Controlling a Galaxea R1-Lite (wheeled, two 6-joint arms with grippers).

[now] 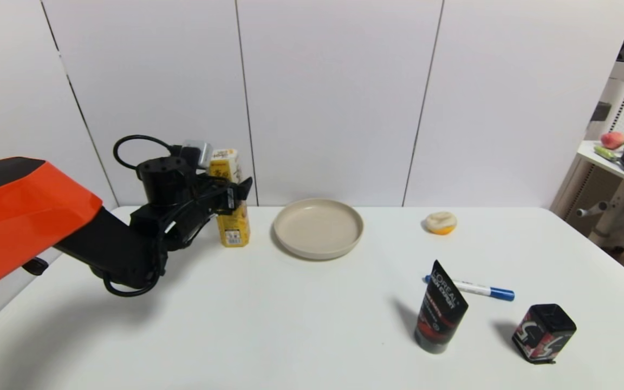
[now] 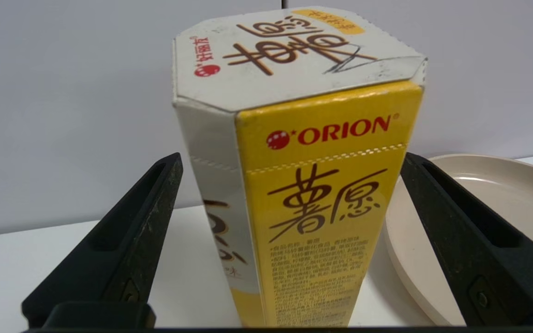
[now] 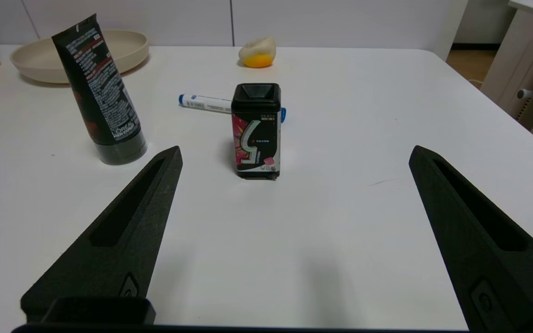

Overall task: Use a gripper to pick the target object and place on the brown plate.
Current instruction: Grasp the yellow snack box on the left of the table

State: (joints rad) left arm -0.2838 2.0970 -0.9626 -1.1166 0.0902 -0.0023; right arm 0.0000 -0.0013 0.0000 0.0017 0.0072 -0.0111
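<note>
Black two-fingered left gripper (image 2: pixel 289 231): jaws spread wide, straddling the carton's upper part, one finger either side, neither clearly touching; nothing held. Tall yellow-and-white hexagonal carton (image 1: pixel 231 197): upright on the white table (image 1: pixel 312 325), long axis vertical, just beside the round beige shallow plate (image 1: pixel 318 227), which lies to the robot's right of it. Right gripper (image 3: pixel 294 240): wide open, empty, well apart near the black tube (image 3: pixel 102 92).
</note>
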